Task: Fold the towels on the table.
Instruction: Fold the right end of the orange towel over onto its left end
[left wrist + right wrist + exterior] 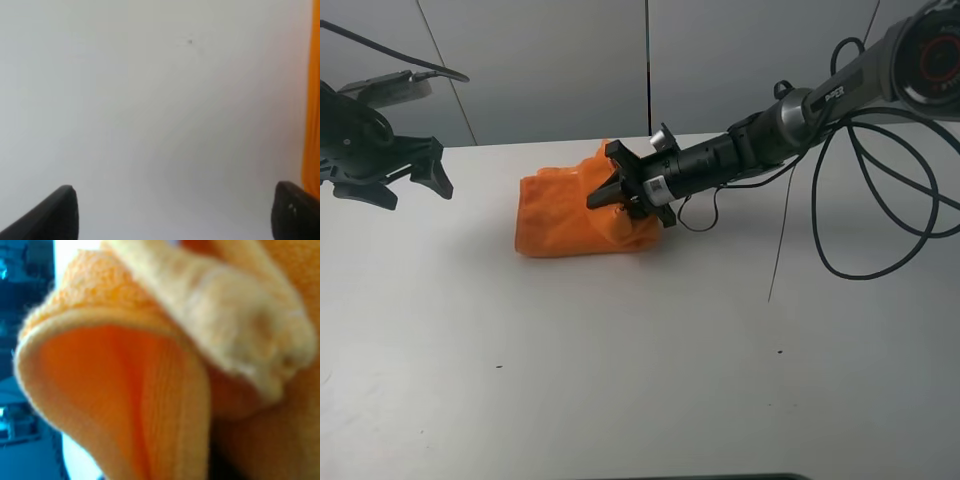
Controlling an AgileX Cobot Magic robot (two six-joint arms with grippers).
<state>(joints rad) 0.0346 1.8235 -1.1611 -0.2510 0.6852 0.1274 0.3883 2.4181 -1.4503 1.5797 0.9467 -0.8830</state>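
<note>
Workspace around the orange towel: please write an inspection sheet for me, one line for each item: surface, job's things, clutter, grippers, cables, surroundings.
Surface: white table, smooth, with a few tiny dark specks.
Job's things: one orange towel, toward the far side of the table, its left part flat, its right part raised.
Clutter: nothing seen.
Grippers: left gripper open, empty, off to the towel's left, apart from it. Right gripper is at the towel's raised right part; the right wrist view shows only cloth close up, so open or shut cannot be told.
Cables: black cables loop from the right arm above the table's right side.
Surroundings: plain grey wall panels behind the table.
</note>
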